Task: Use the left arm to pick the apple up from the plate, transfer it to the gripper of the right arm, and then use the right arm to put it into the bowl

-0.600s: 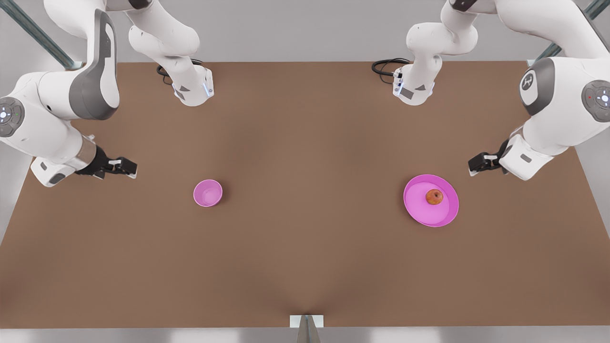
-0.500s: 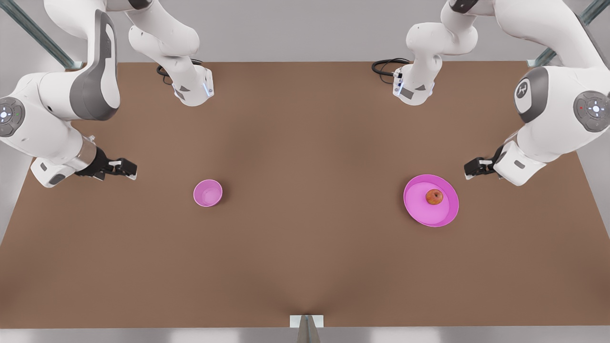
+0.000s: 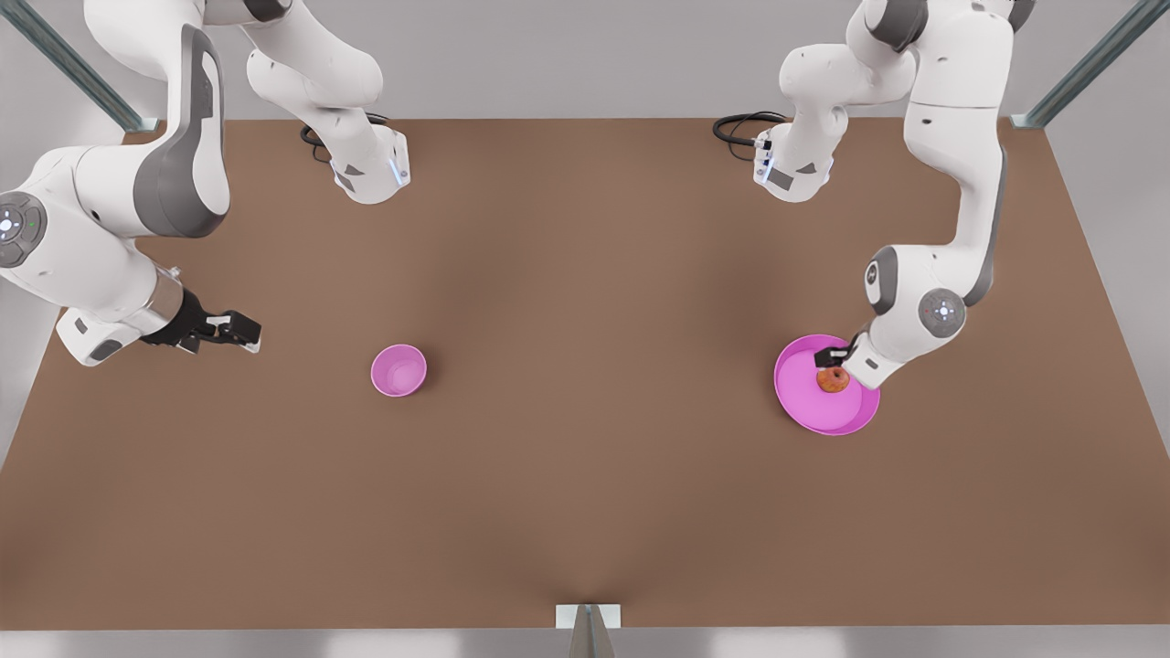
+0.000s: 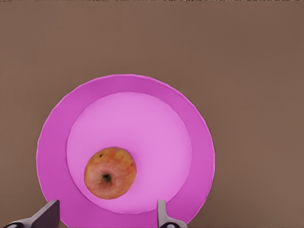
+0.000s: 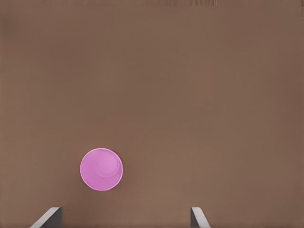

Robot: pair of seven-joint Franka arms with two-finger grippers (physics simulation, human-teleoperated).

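Two grippers are being shown spread: left gripper at the apple's twelve o'clock on the plate; right gripper is waiting. Round, firm, likely slippery, it is best being gripped across its middle.

The plate's rim is partly hidden by the left gripper; fingers are cut off.

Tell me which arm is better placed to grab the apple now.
The left arm. Its open claw hangs right over the apple on the plate; the right claw waits, open, far off beside the bowl.
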